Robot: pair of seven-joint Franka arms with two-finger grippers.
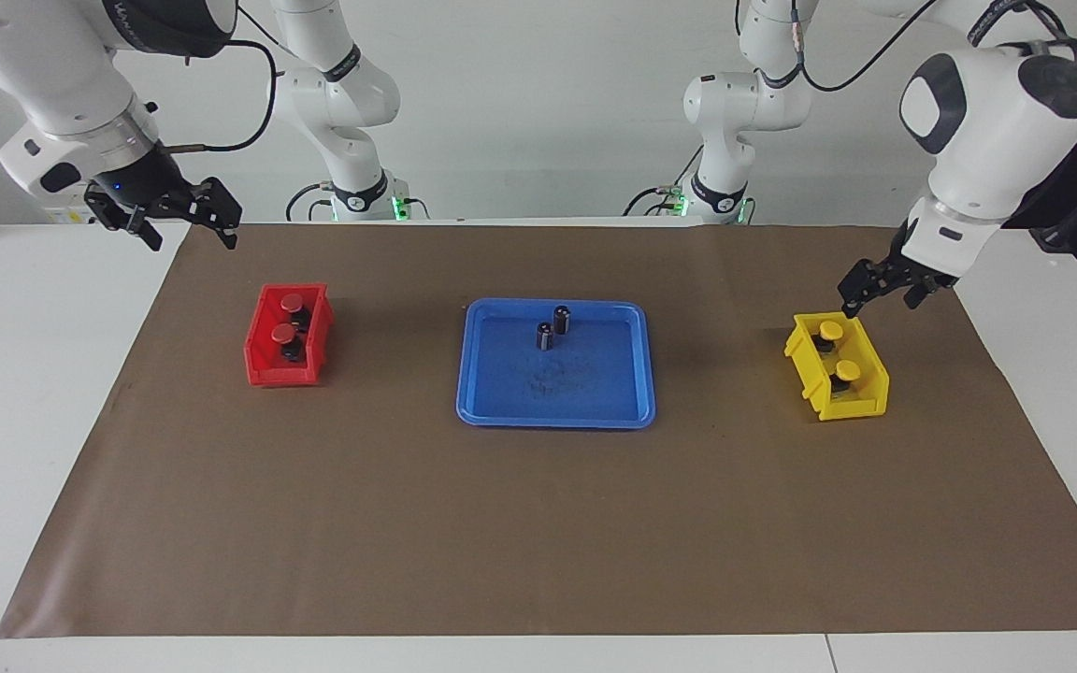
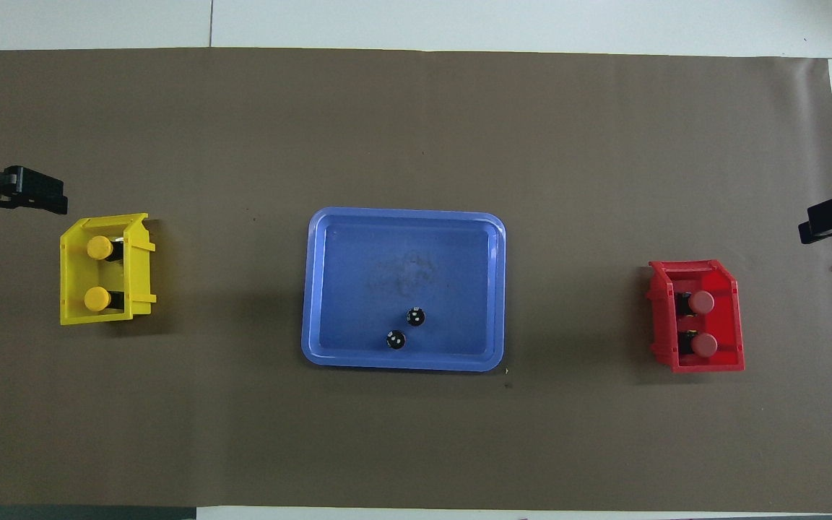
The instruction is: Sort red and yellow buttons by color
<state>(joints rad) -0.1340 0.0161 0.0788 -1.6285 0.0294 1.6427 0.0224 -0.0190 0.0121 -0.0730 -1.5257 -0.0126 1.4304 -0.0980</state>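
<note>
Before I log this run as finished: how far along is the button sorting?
Done: both red buttons sit in the red bin, and both yellow buttons sit in the yellow bin. In hand: nothing; the left gripper is open up by the yellow bin's end farther from the robots, and the right gripper waits open at the mat's edge. Left: no coloured button; only two dark cylinders stand in the blue tray.
</note>
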